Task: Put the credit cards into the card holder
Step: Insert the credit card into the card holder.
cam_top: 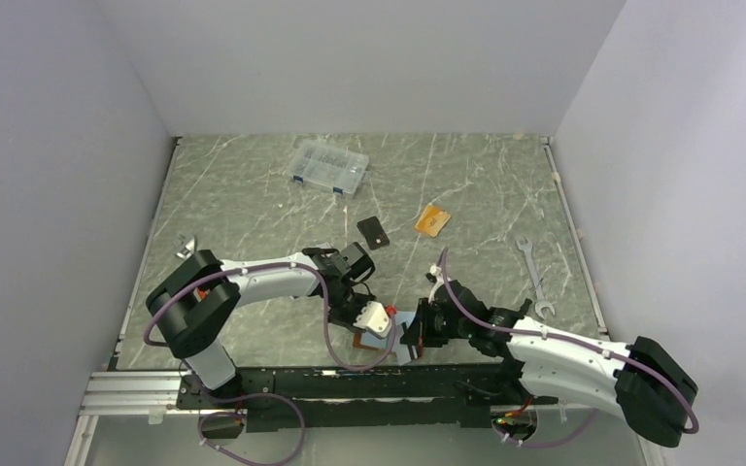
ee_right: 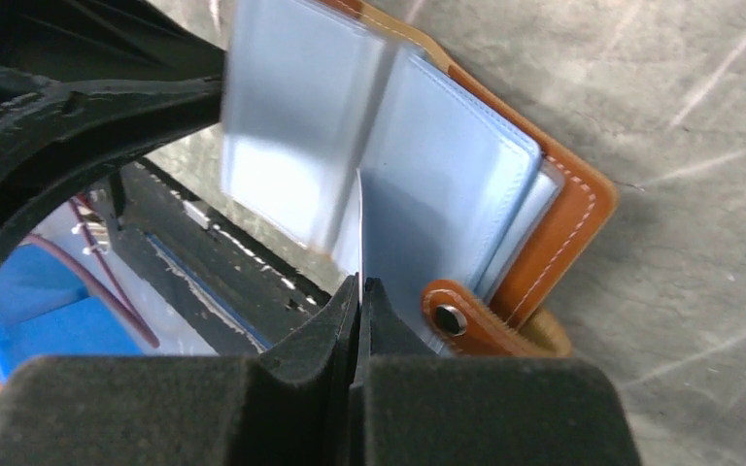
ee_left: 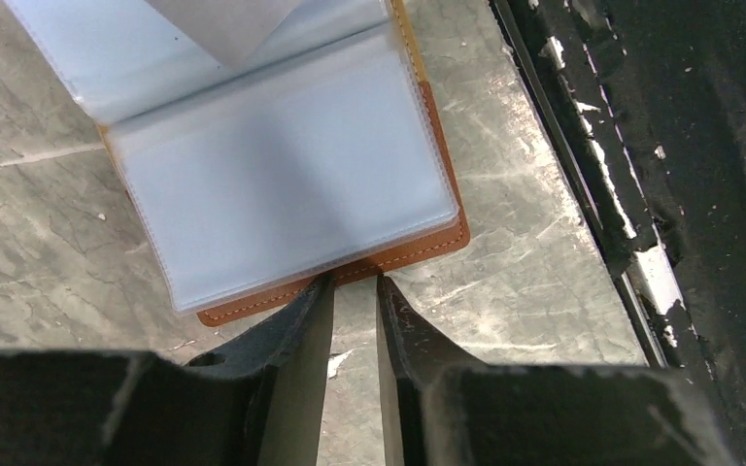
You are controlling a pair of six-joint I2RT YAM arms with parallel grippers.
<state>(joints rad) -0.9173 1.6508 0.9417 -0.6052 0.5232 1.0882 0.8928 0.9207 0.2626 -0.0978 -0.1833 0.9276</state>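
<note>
Brown leather card holder (cam_top: 400, 342) lies open on the grey marbled table (cam_top: 253, 194), close to the near edge and just beside the black rail (ee_left: 641, 194), between the 2 grippers. Its silvery-clear sleeves (ee_left: 282, 165) face upward, and the snap strap (ee_right: 457, 320) projects from one side.

Left gripper (ee_left: 355, 291): the jaws stand a narrow slot apart, with the tips set against the stitched leather edge of the holder. Whether that edge is pinched cannot be determined from the left wrist view.

Right gripper (ee_right: 359, 286): the jaws are pressed together on a thin pale sheet (ee_right: 359, 223), which stands edge-on and rises from among the sleeves. Whether this sheet is a sleeve leaf or a silver-grey card cannot be determined.

1 orange card (cam_top: 432, 220) lies flat on the table, well apart from the holder and farther from the arm bases. A small black rectangle (cam_top: 373, 232) lies near it, to its left. A clear compartment box (cam_top: 328, 167) sits toward the far wall. A wrench (cam_top: 534, 277) lies near the right edge of the table.
</note>
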